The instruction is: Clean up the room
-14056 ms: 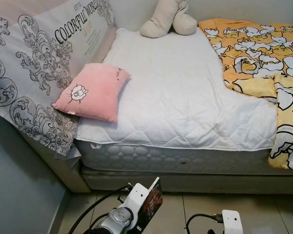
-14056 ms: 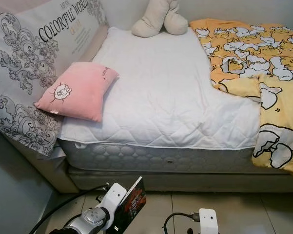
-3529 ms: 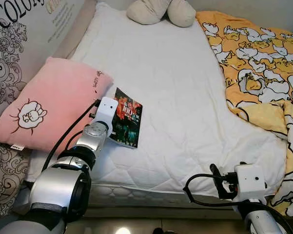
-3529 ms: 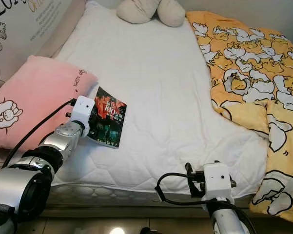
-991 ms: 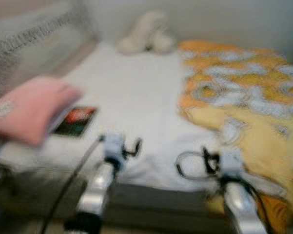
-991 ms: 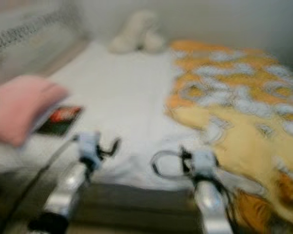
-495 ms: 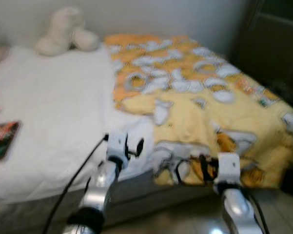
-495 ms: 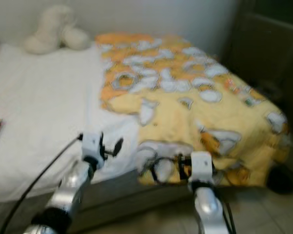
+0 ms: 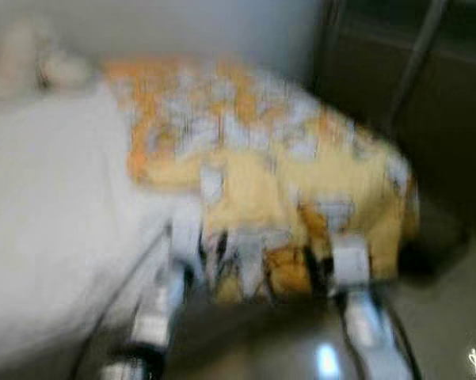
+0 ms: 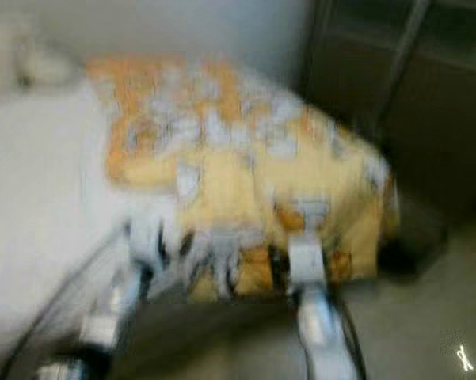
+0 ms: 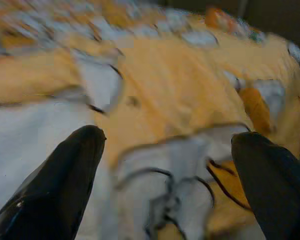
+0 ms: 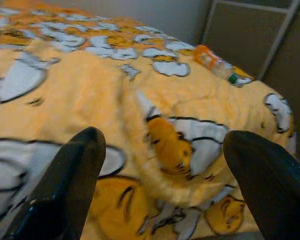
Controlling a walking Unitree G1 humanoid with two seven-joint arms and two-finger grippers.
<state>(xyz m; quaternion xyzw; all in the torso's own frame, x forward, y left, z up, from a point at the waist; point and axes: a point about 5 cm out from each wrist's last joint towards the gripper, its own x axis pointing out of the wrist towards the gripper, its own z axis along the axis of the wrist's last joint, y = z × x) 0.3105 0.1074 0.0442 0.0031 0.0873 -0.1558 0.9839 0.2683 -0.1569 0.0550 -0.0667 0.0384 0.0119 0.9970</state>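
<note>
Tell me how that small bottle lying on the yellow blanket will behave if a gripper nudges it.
The bottle lies on its side, so it would probably roll. It looks small and plastic, likely light. The yellow blanket is soft and rumpled, which may slow it.

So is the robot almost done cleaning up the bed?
Not yet. Both grippers, left and right, are open and hold nothing. The yellow blanket lies rumpled, and a small bottle lies on it near the far edge. Those look left to tidy.
</note>
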